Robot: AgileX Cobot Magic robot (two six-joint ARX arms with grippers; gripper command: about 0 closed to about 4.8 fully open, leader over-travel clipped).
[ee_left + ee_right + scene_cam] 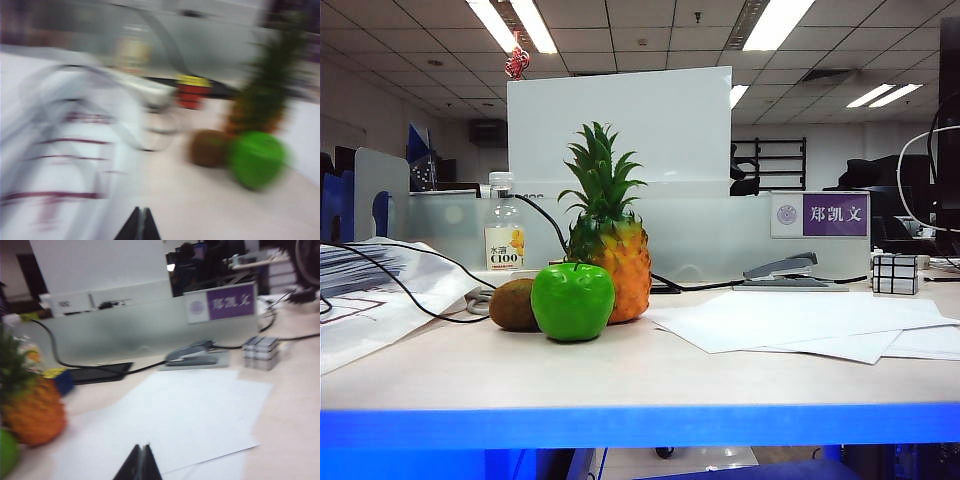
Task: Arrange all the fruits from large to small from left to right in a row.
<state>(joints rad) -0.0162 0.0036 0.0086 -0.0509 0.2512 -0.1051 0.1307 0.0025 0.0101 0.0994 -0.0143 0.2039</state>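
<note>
**Nothing sorted yet: three fruits in a clump, both arms held back**

The pineapple (pixel 612 255) is the landmark. The apple (pixel 572 301) sits just in front of it, touching or nearly so, and the kiwi (pixel 514 304) lies left of the apple, tucked against it. That is a huddle, not a row, so the task looks to be at its very first step.

The left gripper (pixel 139 226) hangs over bare table well short of the pineapple, fingers pressed together and empty. The right gripper (pixel 140 463) hovers short of the paper sheets (pixel 190 415) to the pineapple's right, likewise closed with nothing held.

Judging from this, the next move needs a gripper opened and a fruit lifted clear, probably the kiwi, which belongs far right of the pineapple.
</note>
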